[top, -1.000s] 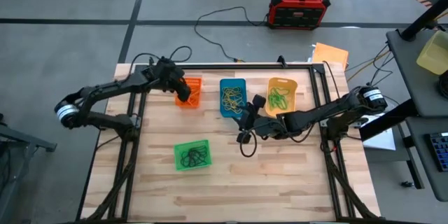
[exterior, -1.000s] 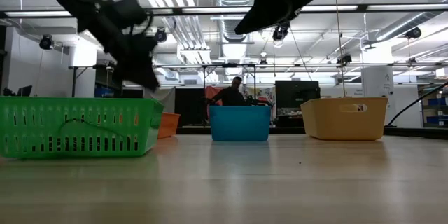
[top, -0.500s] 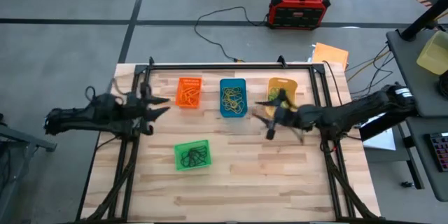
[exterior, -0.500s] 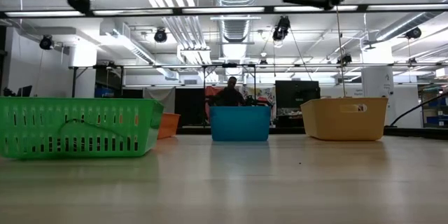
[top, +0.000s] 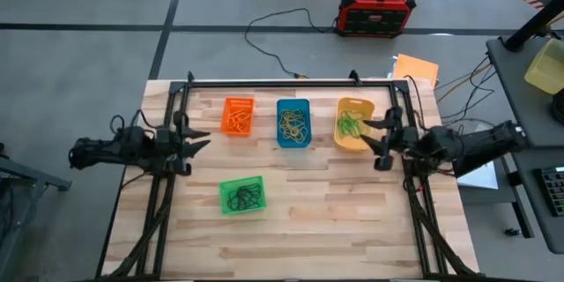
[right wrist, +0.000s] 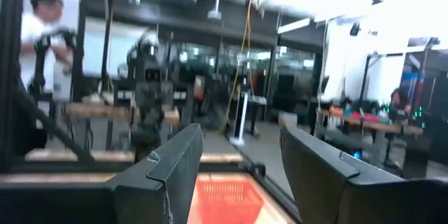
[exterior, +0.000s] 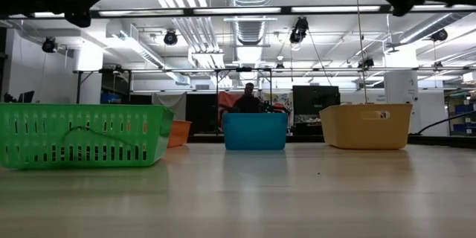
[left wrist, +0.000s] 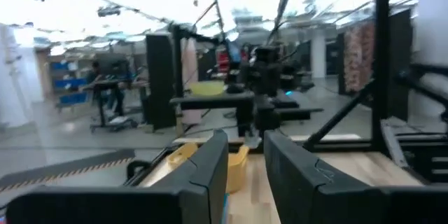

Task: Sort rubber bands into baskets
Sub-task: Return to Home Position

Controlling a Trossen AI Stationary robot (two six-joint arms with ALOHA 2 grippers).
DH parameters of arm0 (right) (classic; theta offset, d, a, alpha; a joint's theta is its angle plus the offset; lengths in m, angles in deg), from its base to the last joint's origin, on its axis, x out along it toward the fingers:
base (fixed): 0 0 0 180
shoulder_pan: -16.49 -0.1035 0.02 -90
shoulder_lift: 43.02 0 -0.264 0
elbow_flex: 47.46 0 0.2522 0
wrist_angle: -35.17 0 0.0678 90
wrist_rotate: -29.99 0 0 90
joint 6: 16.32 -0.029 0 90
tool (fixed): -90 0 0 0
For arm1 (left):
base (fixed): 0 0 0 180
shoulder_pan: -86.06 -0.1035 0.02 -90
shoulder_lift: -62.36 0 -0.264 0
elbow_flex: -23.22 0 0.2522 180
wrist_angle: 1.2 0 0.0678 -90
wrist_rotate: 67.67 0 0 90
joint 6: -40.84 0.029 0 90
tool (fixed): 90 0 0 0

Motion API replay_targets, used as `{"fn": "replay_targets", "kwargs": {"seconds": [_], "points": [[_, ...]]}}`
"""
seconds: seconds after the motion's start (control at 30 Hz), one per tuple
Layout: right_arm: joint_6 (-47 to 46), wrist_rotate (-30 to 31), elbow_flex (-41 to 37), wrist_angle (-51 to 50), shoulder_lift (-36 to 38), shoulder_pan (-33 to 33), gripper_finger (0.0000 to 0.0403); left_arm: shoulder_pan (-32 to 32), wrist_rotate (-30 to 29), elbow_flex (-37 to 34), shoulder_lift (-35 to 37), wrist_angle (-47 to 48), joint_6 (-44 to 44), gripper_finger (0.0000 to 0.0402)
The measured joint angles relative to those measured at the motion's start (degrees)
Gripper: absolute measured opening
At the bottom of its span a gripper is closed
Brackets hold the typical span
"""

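Four baskets stand on the wooden table: orange (top: 238,115), blue (top: 293,122) and yellow-orange (top: 354,124) in a far row, and green (top: 241,195) nearer. Each holds rubber bands: orange (top: 236,122), yellow (top: 293,123), green (top: 351,123) and dark (top: 243,197). My left gripper (top: 203,137) hangs at the table's left edge, open, pointing across the table with nothing between its fingers (left wrist: 210,164). My right gripper (top: 381,138) hangs open at the right edge beside the yellow-orange basket and holds nothing.
A black frame rail (top: 291,82) borders the table's far side and both sides. A red-and-black box (top: 377,9) with a black cable sits on the floor beyond. A person (exterior: 248,98) is in the room behind. The table's near half (top: 335,229) is bare wood except for the green basket.
My left gripper has drawn back from over the orange basket toward the table's left edge. My right gripper has drawn back from near the blue basket toward the right edge. Both have tipped up from pointing downward to about level. The baskets have kept still.
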Motion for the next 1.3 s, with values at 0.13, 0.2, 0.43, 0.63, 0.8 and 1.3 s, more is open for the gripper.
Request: {"fn": "replay_targets", "kwargs": {"seconds": [0.13, 0.2, 0.43, 0.63, 0.8, 1.3], "points": [[-0.1, -1.0, -5.7, 0.1, 10.5, 0.0, 0.0179, 0.0, 2.3, -4.3, 1.0, -3.9, 1.7, 0.0078], [0.0, -1.2, -8.8, 0.4, 15.6, 0.0, 0.0171, 0.0, 2.3, -7.9, 0.9, -6.0, 2.6, 0.0078], [2.9, -11.1, -11.3, -1.3, 18.1, -0.1, 0.0137, 0.0, 3.8, -11.5, 0.0, -7.4, 2.3, 0.0078], [4.7, -9.3, -11.3, -1.2, 18.1, 0.0, 0.0112, 0.0, 3.5, -10.8, -0.3, -6.1, 1.6, 0.0077], [4.3, -9.2, -11.3, -1.5, 17.6, 0.0, 0.0102, 0.0, 3.5, -10.7, -0.7, -6.1, 1.6, 0.0077], [4.3, -9.2, -11.3, -1.8, 17.3, 0.0, 0.0102, 0.0, 3.4, -10.7, -2.5, -6.2, 1.6, 0.0077]]}}
